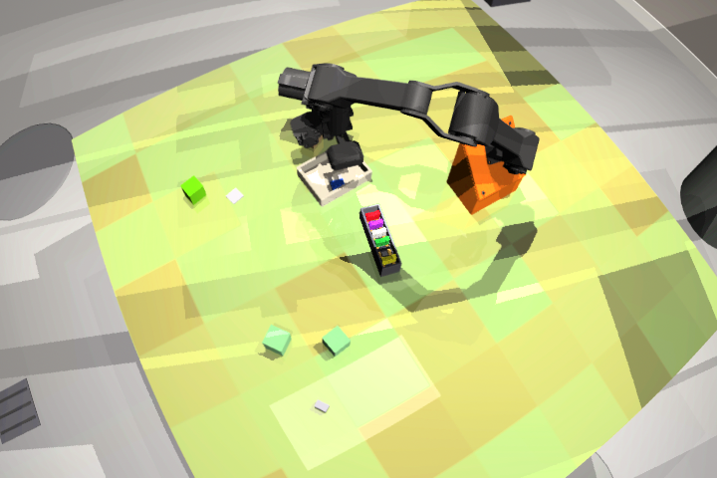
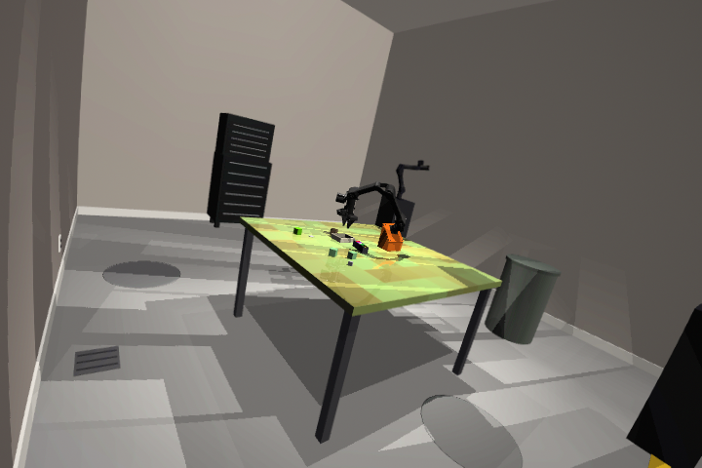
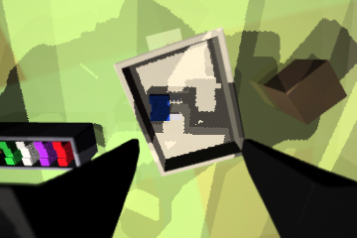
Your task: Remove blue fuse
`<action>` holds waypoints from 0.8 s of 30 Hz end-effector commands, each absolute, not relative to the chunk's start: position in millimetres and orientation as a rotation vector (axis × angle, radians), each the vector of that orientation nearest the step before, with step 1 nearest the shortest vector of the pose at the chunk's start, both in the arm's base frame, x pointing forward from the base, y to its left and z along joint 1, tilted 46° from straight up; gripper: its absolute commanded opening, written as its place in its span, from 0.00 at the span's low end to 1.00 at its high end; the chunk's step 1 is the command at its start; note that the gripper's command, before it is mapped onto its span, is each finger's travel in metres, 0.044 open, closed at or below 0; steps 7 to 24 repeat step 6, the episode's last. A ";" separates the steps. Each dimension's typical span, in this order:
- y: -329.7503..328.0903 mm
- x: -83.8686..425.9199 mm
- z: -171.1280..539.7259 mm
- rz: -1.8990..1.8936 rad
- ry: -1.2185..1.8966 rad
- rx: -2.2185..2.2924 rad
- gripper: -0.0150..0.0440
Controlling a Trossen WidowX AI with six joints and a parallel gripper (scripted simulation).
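Pincer [image 3: 186,149] spread apart, holding nothing, raised above the tray [image 3: 225,89]. Blue fuse [image 3: 160,107] lies inside the tray, below and clear of both fingers, toward the wall nearest the fuse block [image 3: 82,136]. Extraction, placement and release look done; only a clean retreat remains, well off the block's remaining fuses.
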State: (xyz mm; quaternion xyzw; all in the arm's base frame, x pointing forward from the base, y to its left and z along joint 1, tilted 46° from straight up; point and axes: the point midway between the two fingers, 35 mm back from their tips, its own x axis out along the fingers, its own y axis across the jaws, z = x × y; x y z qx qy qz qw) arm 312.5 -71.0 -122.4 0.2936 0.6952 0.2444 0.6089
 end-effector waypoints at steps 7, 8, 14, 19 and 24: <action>-70.8 312.5 -122.5 0.565 1.606 0.678 0.81; -70.8 312.5 -122.5 0.565 1.606 0.678 0.81; -70.8 312.5 -122.5 0.565 1.606 0.678 0.81; -70.8 312.5 -122.5 0.565 1.606 0.678 0.81; -70.8 312.5 -122.5 0.565 1.606 0.678 0.81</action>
